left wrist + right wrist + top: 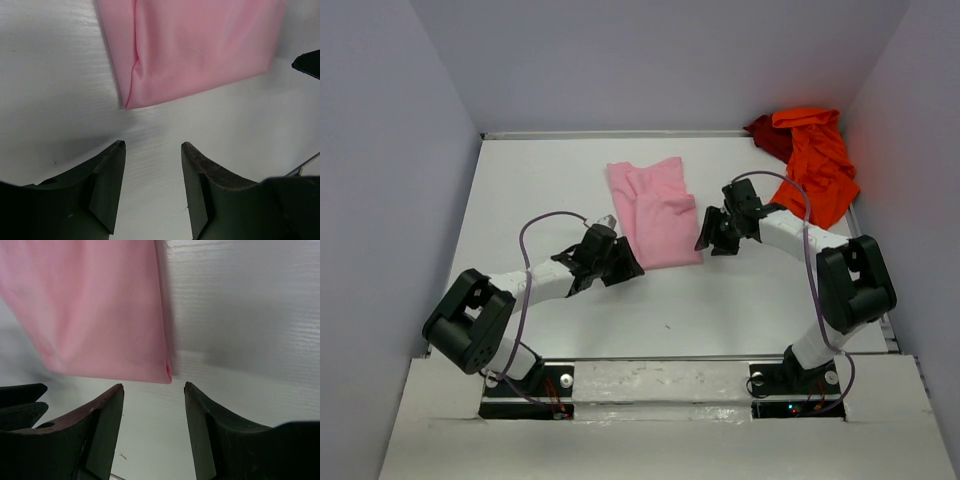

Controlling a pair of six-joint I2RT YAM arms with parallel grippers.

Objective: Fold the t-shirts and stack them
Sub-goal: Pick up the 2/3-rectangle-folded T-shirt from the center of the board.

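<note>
Left claw [152, 145], right claw [153, 385] seemingly clear shirt's [655, 215] edges.

White table [540, 180] with a faint wood-grain surface. Pink t-shirt [655, 215] lies flat near the middle, partly folded, with layers overlapping and a straight, creased near edge. Orange t-shirt [820, 160] sits crumpled in the far right corner, trailing along the table's right edge. Dark red garment [767, 135] is bunched at the far edge, touching the orange one and partly under it. Well apart from the pink.
</note>
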